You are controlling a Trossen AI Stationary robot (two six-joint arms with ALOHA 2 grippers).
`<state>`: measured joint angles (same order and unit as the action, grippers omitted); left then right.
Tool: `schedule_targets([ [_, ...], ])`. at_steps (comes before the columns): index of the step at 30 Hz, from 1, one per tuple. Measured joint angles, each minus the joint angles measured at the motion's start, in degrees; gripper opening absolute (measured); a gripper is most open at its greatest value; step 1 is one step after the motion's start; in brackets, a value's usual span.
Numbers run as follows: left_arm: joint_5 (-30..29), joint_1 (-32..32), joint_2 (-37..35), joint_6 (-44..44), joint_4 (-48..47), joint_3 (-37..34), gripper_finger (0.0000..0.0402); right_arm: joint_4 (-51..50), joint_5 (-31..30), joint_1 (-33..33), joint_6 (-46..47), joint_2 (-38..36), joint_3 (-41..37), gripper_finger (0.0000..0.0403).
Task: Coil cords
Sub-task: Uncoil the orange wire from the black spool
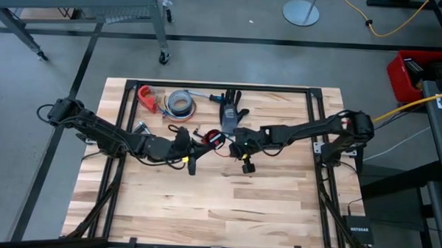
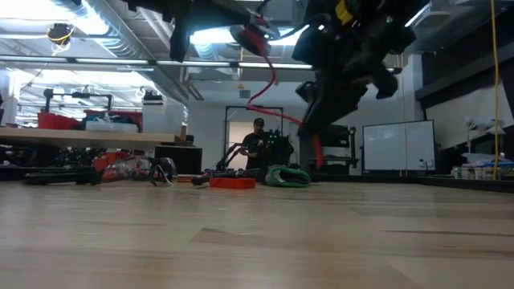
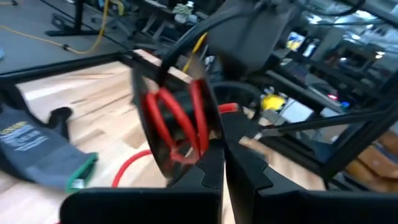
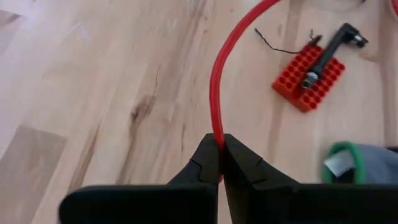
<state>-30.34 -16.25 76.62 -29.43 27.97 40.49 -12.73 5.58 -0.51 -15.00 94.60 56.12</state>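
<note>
The cords are a thin red lead, partly wound on a small dark spool, held above the table's middle (image 1: 217, 141). My left gripper (image 3: 224, 160) comes from the table's left and is shut on the spool. My right gripper (image 4: 221, 146), close to the spool's right (image 1: 237, 148), is shut on the loose red strand (image 4: 214, 81). In the low view the strand (image 2: 269, 80) curves down from the spool, clear of the table. My left gripper pinches the spool between its two fingers, at the spool's near rim (image 3: 186, 152). The fingers come nearly level from the table's left. The spool stands out beyond the fingertips, lifted clear of the table. My right gripper pinches one red strand (image 4: 217, 132) between its two fingers, which slant down from the table's right. From the fingertips the strand arcs away toward the spool, slack and off the table. A short end (image 2: 317, 152) hangs below the gripper.
A grey glove with a green cuff (image 1: 232, 110) lies just beyond the grippers. A grey tape roll (image 1: 181, 102) and a red object (image 1: 147, 98) lie at the far left. An orange studded plate with a black tool on it (image 4: 309, 78) lies near the glove. Bare wood (image 1: 218, 205) spreads toward the near edge.
</note>
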Motion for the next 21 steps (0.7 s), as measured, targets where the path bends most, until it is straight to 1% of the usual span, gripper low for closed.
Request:
schedule_targets([
  [2,1.24,0.00,-0.15,-0.13,0.82,0.00,0.0000,2.51,-0.01,0.11,-0.10,1.71,-0.01,0.0007],
  [5,1.44,-0.23,-0.50,-0.15,1.22,0.00,0.0000,7.21,-0.02,0.11,-0.17,3.78,-0.02,0.0007],
  [10,1.48,-0.26,-0.55,-0.61,0.74,0.00,0.0000,9.10,-0.09,0.11,-0.22,4.66,-0.04,0.0007],
  [12,1.50,-0.26,-0.57,-0.77,0.27,0.00,0.0000,8.83,-1.29,0.11,-0.25,4.45,-0.04,0.0007],
  [14,1.61,-0.26,-0.57,-1.84,-0.40,0.00,0.0000,8.19,-3.89,0.13,-0.33,3.91,-0.04,0.0007],
  [16,1.85,-0.34,-0.57,-3.22,-1.32,0.00,0.0000,7.63,-8.33,0.13,-0.40,3.16,-0.04,0.0010],
  [21,2.07,-1.08,-0.57,-5.70,-3.77,0.00,0.0000,6.66,-19.72,0.16,-0.48,1.11,-0.04,0.0033],
])
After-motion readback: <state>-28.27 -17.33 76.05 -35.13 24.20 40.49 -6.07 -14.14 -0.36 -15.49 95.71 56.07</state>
